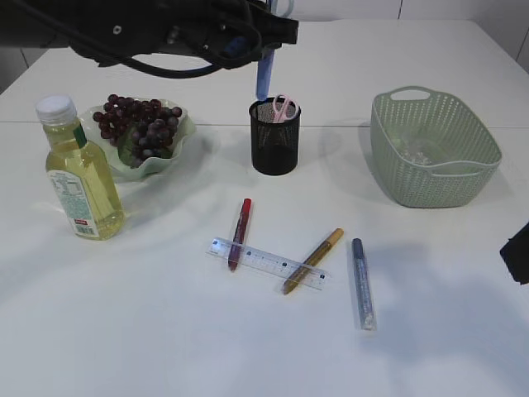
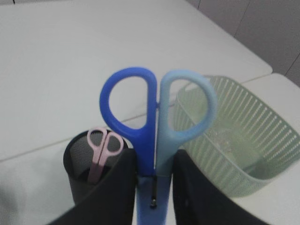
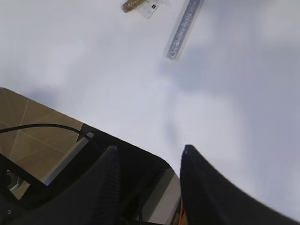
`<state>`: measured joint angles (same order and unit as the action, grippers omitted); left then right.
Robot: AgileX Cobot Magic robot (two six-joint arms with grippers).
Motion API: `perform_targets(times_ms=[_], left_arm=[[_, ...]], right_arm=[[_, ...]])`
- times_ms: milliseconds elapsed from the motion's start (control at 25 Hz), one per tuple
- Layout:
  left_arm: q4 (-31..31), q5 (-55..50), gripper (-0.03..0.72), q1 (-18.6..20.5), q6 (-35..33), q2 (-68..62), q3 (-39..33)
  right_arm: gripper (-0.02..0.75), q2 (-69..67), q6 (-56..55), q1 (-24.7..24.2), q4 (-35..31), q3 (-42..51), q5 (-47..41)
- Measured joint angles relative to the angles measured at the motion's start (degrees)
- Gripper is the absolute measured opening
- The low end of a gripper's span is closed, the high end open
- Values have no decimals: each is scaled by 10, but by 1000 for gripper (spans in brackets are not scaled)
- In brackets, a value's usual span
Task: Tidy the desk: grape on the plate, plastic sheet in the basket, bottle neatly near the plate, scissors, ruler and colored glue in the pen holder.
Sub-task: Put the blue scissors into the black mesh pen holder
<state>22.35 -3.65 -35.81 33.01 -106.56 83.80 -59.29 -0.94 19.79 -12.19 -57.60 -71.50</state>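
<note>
My left gripper (image 2: 154,161) is shut on the blue scissors (image 2: 154,117), which hang handles-out above the black mesh pen holder (image 1: 275,136). Small pink scissors (image 1: 283,107) stand inside the holder. The clear ruler (image 1: 269,263) lies flat on the table, with a red glue pen (image 1: 240,233) and a gold glue pen (image 1: 313,260) across it. A blue-silver glue pen (image 1: 363,283) rests to their right. Grapes (image 1: 139,124) sit on the green plate (image 1: 178,145), and the bottle (image 1: 78,174) stands upright beside it. The plastic sheet (image 1: 417,149) lies in the green basket (image 1: 434,149). My right gripper (image 3: 150,149) is open and holds nothing.
My right gripper hovers by the table's near right edge, with floor (image 3: 28,122) showing beyond it. The glittery glue pen (image 3: 183,29) lies ahead of it. The left arm (image 1: 165,33) stretches across the back left of the table.
</note>
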Motion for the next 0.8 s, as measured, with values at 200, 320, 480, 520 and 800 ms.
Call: perform_targets(times_ms=[200, 320, 480, 520, 800], left_arm=[[7, 101, 159, 18, 0, -34, 0], [27, 173, 159, 30, 0, -61, 0], [38, 260, 159, 44, -10, -91, 0], [38, 279, 159, 49, -18, -98, 0], [30, 352, 159, 75, -35, -144, 10]], right_arm=[[349, 0, 0, 0, 12, 0, 0], [349, 0, 0, 0, 17, 0, 0], [349, 0, 0, 0, 19, 0, 0], [349, 0, 0, 0, 20, 0, 0], [349, 0, 0, 0, 35, 0, 0]])
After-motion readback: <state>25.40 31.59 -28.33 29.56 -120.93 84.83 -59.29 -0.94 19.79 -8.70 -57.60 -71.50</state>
